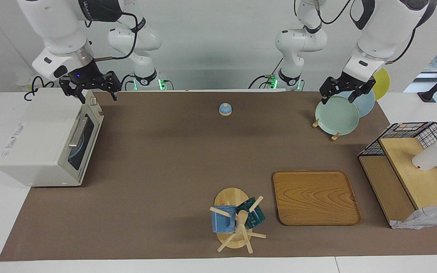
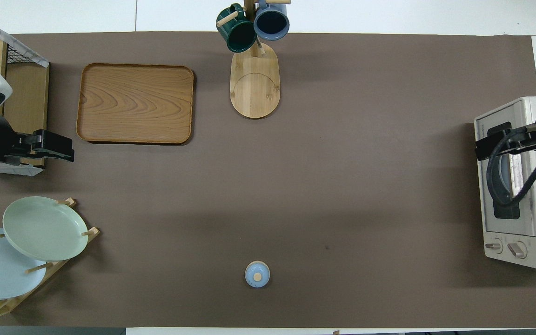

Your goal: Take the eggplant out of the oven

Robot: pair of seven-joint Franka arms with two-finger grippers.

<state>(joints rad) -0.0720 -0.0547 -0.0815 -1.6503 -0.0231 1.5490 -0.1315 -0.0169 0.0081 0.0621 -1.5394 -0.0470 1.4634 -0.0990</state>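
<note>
- The eggplant cannot be seen; judging by the task, it lies inside the oven (image 1: 47, 140), which stands at the right arm's end of the table with its dark glass door shut.
- The step in hand looks like the very start: the door is not yet opened.
- The right gripper (image 1: 98, 95) hangs spread over the oven's top corner; next it needs to catch the bar handle (image 1: 77, 132) and pull down.
- The left gripper (image 1: 338, 98) waits, fingers apart, over the plate rack (image 1: 334, 136).

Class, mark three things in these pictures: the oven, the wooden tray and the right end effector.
oven (image 1: 36, 132): facing view, on its cream top panel.
wooden tray (image 1: 315, 197): facing view, on its bare floor.
right end effector (image 1: 98, 96): facing view, midway between its fingertips.
</note>
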